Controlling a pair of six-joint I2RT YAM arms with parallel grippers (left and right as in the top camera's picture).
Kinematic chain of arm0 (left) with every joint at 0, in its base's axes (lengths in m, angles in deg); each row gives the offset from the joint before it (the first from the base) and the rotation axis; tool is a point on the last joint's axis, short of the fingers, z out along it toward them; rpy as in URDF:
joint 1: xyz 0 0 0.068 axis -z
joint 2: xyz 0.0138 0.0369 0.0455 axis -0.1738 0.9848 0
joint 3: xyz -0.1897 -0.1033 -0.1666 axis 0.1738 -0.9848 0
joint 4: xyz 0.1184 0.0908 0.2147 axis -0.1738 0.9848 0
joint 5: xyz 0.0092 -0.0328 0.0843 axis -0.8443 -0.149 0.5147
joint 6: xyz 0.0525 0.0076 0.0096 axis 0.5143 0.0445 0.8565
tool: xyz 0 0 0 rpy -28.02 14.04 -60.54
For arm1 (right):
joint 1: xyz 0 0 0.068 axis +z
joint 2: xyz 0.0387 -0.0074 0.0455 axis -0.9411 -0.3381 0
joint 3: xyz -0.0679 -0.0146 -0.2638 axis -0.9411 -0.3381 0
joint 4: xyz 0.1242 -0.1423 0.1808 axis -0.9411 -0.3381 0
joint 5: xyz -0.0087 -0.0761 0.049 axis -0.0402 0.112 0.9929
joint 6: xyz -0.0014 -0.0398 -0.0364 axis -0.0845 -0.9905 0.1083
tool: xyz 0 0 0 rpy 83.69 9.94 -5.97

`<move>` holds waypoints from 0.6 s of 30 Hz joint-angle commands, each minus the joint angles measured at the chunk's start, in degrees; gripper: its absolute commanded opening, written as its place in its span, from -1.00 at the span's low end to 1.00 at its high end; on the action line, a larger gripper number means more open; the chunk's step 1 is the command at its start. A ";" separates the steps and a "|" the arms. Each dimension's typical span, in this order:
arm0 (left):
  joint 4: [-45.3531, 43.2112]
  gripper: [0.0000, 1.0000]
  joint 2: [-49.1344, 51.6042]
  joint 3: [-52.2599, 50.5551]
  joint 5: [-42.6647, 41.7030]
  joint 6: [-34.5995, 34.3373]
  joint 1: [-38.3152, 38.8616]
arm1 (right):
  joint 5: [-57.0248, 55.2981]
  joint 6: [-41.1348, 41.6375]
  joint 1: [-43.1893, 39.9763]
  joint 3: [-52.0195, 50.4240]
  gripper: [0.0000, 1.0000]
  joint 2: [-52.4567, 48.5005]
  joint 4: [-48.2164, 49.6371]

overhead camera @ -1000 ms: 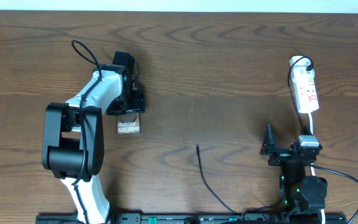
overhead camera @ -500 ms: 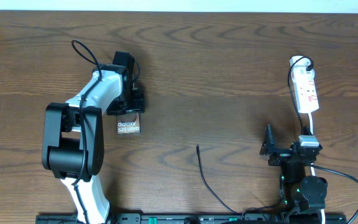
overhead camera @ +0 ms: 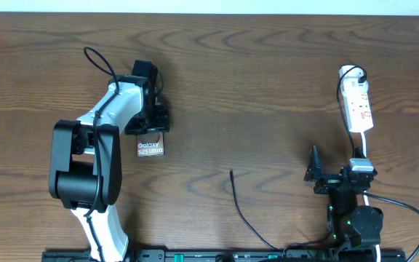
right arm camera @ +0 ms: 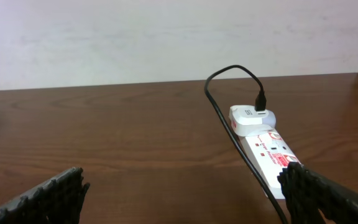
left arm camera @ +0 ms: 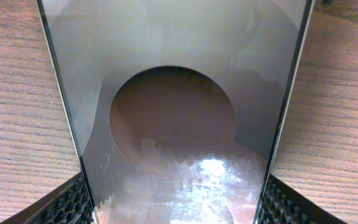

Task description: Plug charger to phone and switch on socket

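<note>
The phone (overhead camera: 150, 148) lies flat at the left of the table, its white lettering facing up. My left gripper (overhead camera: 151, 125) is over its far end. In the left wrist view the phone (left arm camera: 173, 124) fills the frame, and the left gripper (left arm camera: 176, 211) is shut on it, with the ribbed pads (left arm camera: 70, 205) against its long edges. The charger (overhead camera: 240, 204) lies loose at mid table, its plug tip (overhead camera: 231, 172) apart from the phone. Its other end (right arm camera: 261, 107) sits in a white adapter on the socket (right arm camera: 267, 151). My right gripper (right arm camera: 185, 202) stands open and empty just short of the socket (overhead camera: 358, 107).
The socket's white cord (overhead camera: 366, 149) runs back past my right arm (overhead camera: 351, 200). The left arm's white body (overhead camera: 93, 160) covers the table to the left of the phone. A pale wall (right arm camera: 166, 37) stands behind the table's far edge.
</note>
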 commanded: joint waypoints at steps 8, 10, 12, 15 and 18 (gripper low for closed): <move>-0.11 -0.85 0.20 -1.25 -0.13 -0.55 0.09 | 0.33 -0.70 0.33 -0.04 0.99 0.09 -0.28; -0.11 -0.85 0.20 -1.27 -0.11 -0.55 0.09 | 0.33 -0.70 0.33 -0.04 0.99 0.09 -0.28; -0.11 -0.85 0.20 -1.25 -0.11 -0.55 0.09 | 0.33 -0.70 0.33 -0.04 0.98 0.09 -0.28; -0.11 -0.85 0.20 -1.25 -0.11 -0.55 0.09 | 0.33 -0.70 0.33 -0.04 0.98 0.09 -0.28; -0.11 -0.85 0.20 -1.25 -0.11 -0.55 0.09 | 0.33 -0.70 0.33 -0.04 0.98 0.09 -0.28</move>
